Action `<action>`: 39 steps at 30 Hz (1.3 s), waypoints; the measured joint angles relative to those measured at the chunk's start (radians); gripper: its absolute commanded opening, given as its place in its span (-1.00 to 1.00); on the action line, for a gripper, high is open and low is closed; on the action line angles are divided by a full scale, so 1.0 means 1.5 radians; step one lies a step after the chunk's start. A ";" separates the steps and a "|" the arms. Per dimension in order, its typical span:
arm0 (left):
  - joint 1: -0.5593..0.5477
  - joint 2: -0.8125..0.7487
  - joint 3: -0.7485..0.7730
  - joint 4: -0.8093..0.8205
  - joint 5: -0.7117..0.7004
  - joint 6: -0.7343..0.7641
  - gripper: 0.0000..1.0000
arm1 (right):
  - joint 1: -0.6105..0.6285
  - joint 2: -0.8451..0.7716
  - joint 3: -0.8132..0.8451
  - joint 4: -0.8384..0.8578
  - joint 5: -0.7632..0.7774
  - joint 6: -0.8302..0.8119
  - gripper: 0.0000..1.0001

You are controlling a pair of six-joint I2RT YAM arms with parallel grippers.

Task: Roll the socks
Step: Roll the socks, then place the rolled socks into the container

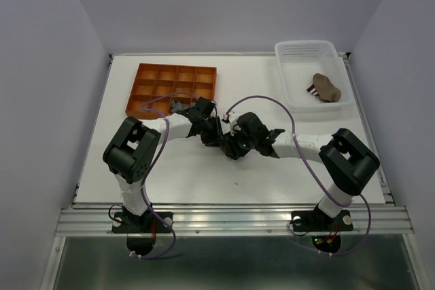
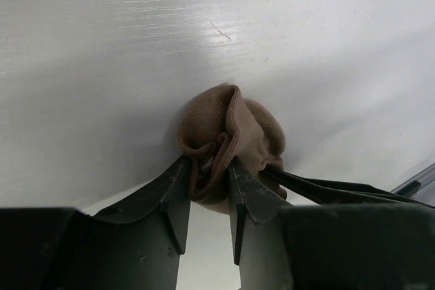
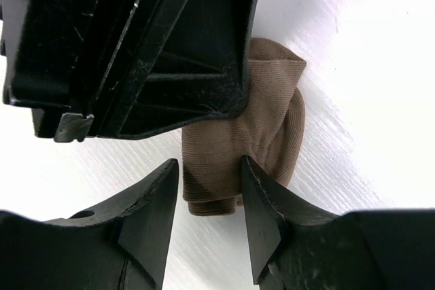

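The 2 arms meet near the middle of the white desk, their wrists crowded together so that the top view hides what lies between them. The wrist cameras show it: a brown sock, bunched into a loose bundle, resting on the desk.

The left pincer is clamped on a fold at the near edge of the bundle, with fabric pressed between its 2 fingers. The right pincer comes from the opposite side. Its 2 fingers stand open on either side of the sock's lower end without gripping it, and the black body of the left pincer sits just above, covering part of the bundle.

At the far right of the desk stands a white basket. In it lies a second sock, brown and rolled, with a red-and-white striped part at its left end. An orange tray of small compartments sits at the far left, well apart from the basket.
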 measured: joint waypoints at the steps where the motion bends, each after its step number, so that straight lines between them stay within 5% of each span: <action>1: 0.000 0.000 -0.003 0.005 -0.003 -0.003 -0.34 | 0.000 0.000 0.000 0.000 0.000 0.000 -0.05; 7: -0.001 -0.001 -0.009 0.027 -0.009 -0.021 -1.00 | 0.000 -0.005 -0.004 0.002 0.001 0.001 -0.05; 22: -0.006 -0.029 -0.012 0.033 -0.075 -0.005 -1.00 | -0.061 -0.275 -0.026 0.003 0.143 0.115 0.07; 28: -0.006 -0.087 -0.010 0.032 -0.115 0.041 -1.00 | -0.097 -0.275 -0.060 -0.003 0.245 0.170 0.41; 32: -0.006 -0.129 0.013 0.016 -0.146 0.077 -1.00 | -0.100 -0.276 -0.077 -0.008 0.308 0.193 0.99; 39: -0.002 -0.152 0.092 -0.006 -0.189 0.134 -1.00 | -0.101 -0.291 -0.078 -0.008 0.393 0.206 1.00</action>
